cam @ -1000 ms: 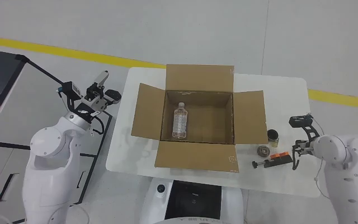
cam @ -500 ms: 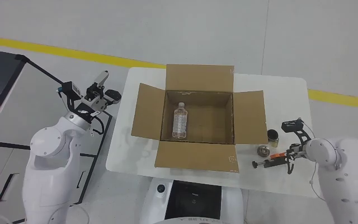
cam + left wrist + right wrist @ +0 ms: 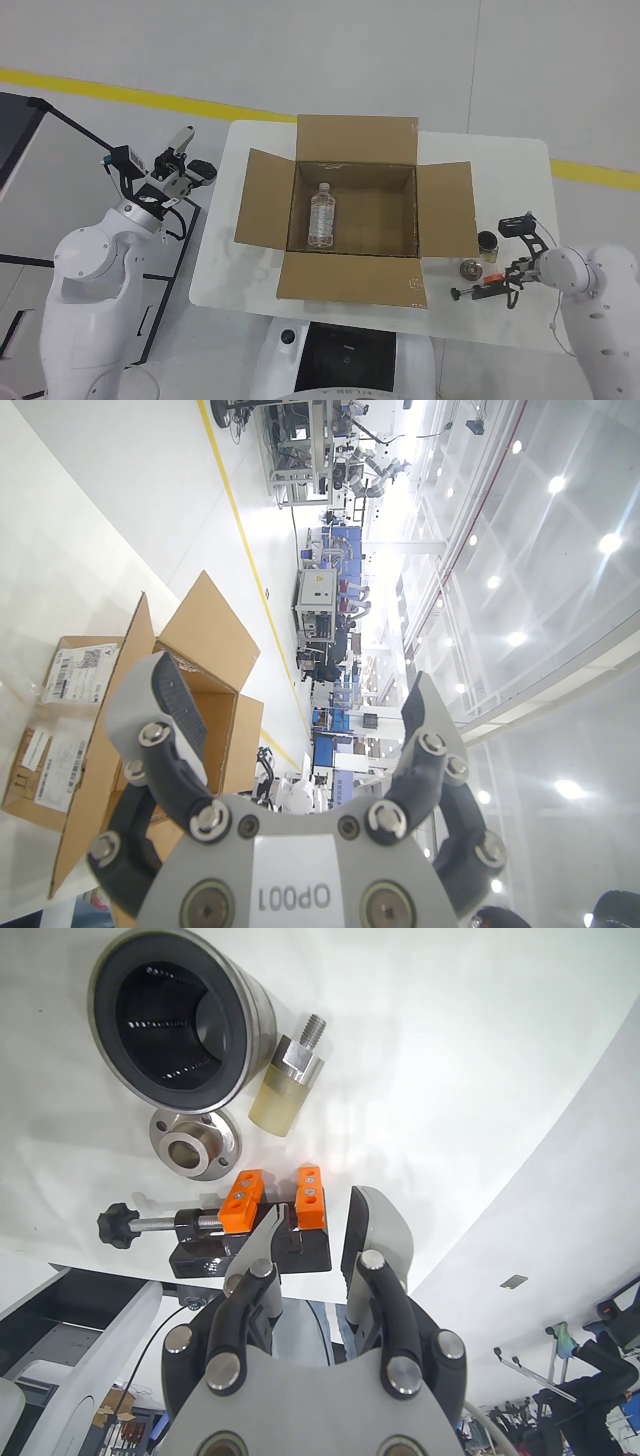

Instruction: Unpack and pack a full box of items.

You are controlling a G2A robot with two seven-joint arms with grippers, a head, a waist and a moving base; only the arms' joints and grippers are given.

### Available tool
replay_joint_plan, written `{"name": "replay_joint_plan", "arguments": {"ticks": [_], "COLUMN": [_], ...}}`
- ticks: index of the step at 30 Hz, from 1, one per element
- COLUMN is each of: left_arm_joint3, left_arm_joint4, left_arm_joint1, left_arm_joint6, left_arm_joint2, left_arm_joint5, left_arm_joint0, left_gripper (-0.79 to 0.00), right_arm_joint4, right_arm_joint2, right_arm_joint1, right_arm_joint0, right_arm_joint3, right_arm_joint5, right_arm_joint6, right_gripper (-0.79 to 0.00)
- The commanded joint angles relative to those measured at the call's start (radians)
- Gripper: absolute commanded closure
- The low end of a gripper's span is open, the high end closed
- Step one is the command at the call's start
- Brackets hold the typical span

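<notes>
Right gripper (image 3: 316, 1208): fingers spread astride the vise (image 3: 197, 1258), lower right of the top view, seemingly poised to grasp it.
Left gripper (image 3: 292, 670): released, empty, held left of the box (image 3: 357, 140).

A large robotics factory hall: a yellow floor line (image 3: 120, 94), high ceiling lamps (image 3: 556, 484), and machine racks (image 3: 292, 455).
</notes>
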Motion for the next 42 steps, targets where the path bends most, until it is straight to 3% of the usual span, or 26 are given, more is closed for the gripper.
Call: {"name": "replay_joint_plan", "arguments": {"ticks": [1,29,33,36,42], "left_arm_joint3": [0.0,0.0,0.0,0.0,0.0], "left_arm_joint4": [0.0,0.0,0.0,0.0,0.0], "left_arm_joint1": [0.0,0.0,0.0,0.0,0.0], "left_arm_joint6": [0.0,0.0,0.0,0.0,0.0], "left_arm_joint2": [0.0,0.0,0.0,0.0,0.0], "left_arm_joint5": [0.0,0.0,0.0,0.0,0.0], "left_arm_joint0": [0.0,0.0,0.0,0.0,0.0], "left_gripper": [-0.785,-0.785,-0.785,-0.785,-0.785], "right_arm_joint4": [-0.003,-0.031,-0.031,-0.033,-0.037], "right_arm_joint2": [-0.01,-0.084,-0.087,-0.092,-0.098], "right_arm_joint1": [0.0,0.0,0.001,0.001,0.002], "right_arm_joint0": [0.007,0.046,0.044,0.044,0.044], "right_arm_joint3": [0.011,0.12,0.126,0.13,0.138], "right_arm_joint5": [0.001,0.016,0.019,0.021,0.027], "right_arm_joint6": [-0.003,-0.017,-0.019,-0.021,-0.027], "right_gripper": [-0.228,-0.197,-0.172,-0.108,-0.105]}}
